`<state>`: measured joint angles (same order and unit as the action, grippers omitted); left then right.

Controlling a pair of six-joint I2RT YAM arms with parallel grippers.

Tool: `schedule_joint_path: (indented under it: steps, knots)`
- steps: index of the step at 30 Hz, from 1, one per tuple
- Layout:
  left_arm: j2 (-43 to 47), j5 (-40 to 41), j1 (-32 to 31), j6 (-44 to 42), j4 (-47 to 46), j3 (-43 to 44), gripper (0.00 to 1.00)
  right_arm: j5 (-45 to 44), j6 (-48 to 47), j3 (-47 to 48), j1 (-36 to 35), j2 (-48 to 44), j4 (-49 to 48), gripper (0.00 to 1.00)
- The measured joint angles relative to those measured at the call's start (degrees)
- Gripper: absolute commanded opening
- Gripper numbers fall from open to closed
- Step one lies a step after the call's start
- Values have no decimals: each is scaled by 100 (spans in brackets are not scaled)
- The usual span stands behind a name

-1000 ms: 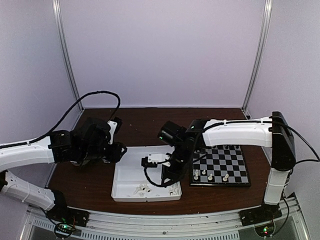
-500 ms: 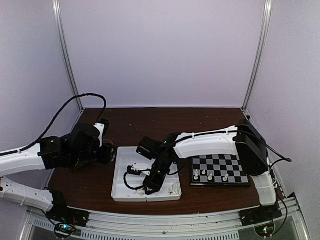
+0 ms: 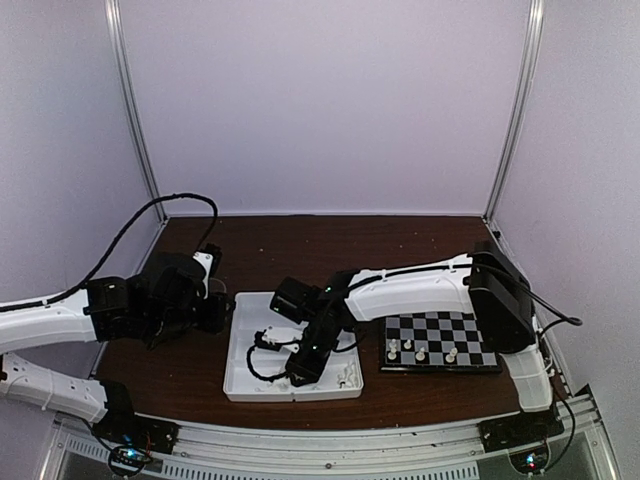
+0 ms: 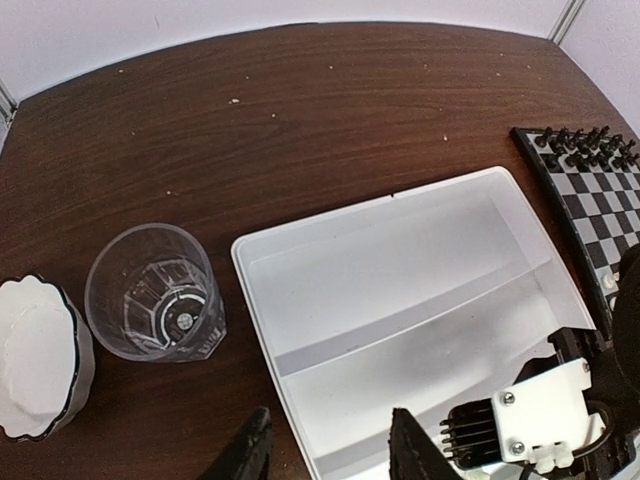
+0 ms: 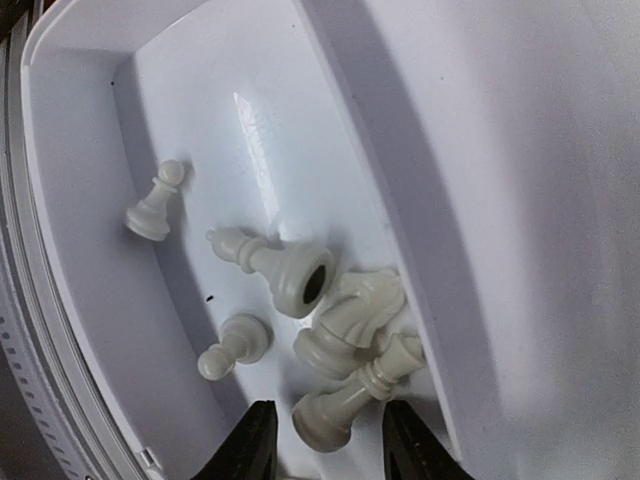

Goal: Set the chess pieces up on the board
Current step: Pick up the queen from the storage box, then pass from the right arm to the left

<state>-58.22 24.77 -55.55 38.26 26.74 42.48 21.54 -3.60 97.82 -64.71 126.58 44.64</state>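
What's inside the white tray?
White chess pieces lie loose in the narrow near compartment of the tray, some heaped together. The right arm covers part of the tray from above, so more could hide under it.

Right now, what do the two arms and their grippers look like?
Both arms are alike: the left arm and right arm have smooth white link shells, black joints and black wrists. A loose black cable runs along each. The left gripper and right gripper have slim black fingers.
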Motion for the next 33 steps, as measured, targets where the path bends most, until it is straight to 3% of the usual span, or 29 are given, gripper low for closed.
schedule_joint_path:
  steps: [7, 14, 18, 24, 33]
  knots:
    - [-177, -39, 0, 0, -120, 0, 41, -409, -131, -433, 9, -251, -273, 16]
    - [-372, -177, 0, -22, -153, 2, 42, -452, -330, -758, 33, -485, -365, 11]
    - [-483, -339, 2, -83, -278, 2, 50, -306, -522, -1268, 184, -953, -361, 11]
    - [-927, -1281, 7, 4, -1023, 4, 53, 238, -922, -1770, 560, -2184, -376, 11]
    - [-1985, -3558, 138, 758, -3458, -24, 57, 975, -1471, -1886, 1038, -2953, -293, 11]
